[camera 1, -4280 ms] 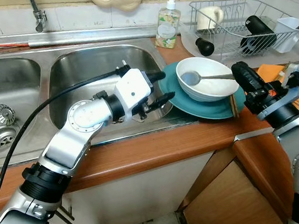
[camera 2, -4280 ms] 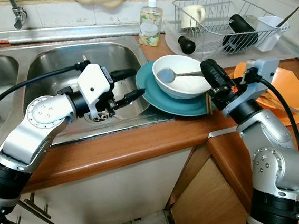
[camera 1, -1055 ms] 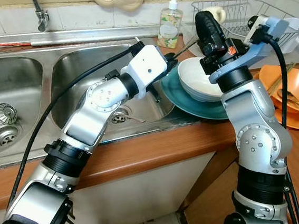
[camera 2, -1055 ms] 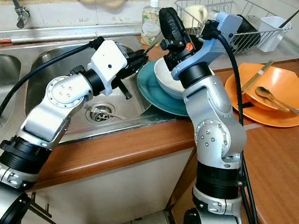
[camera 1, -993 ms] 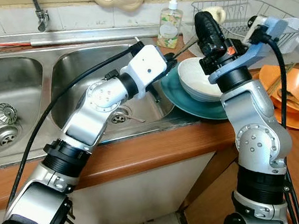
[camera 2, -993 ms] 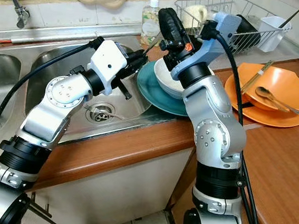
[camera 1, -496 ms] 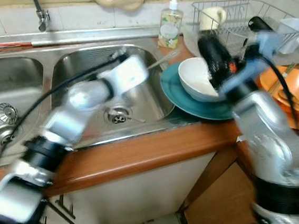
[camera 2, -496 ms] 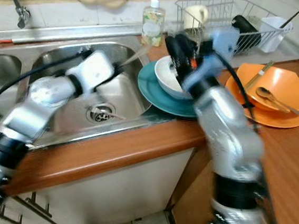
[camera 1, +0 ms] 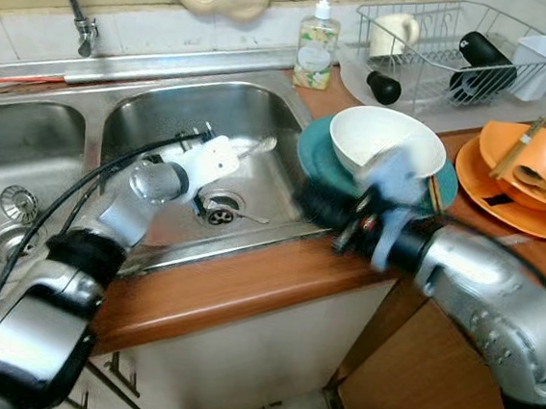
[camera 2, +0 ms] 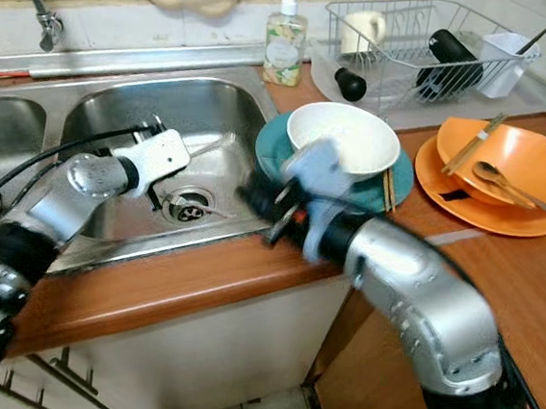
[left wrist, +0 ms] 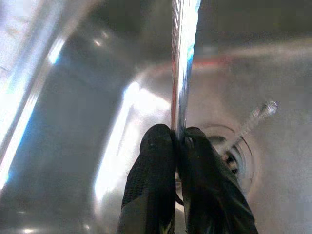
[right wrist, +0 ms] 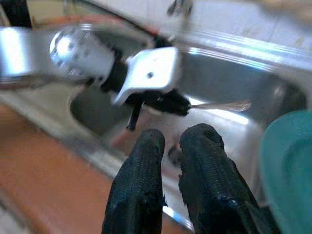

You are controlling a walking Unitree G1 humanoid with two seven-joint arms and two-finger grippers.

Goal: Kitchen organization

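My left pincer is clenched on the spoon, over the right basin of the sink, above the drain. The spoon's long axis points far and right, toward the bowl. My right pincer, fingers nearly together and empty, is at the near surface, just right of it.

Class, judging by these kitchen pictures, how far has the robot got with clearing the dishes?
Done: the white bowl is emptied of cutlery. In hand: the left gripper grips a spoon over the sink. Left: bowl, teal plate and orange plates remain on the counter.
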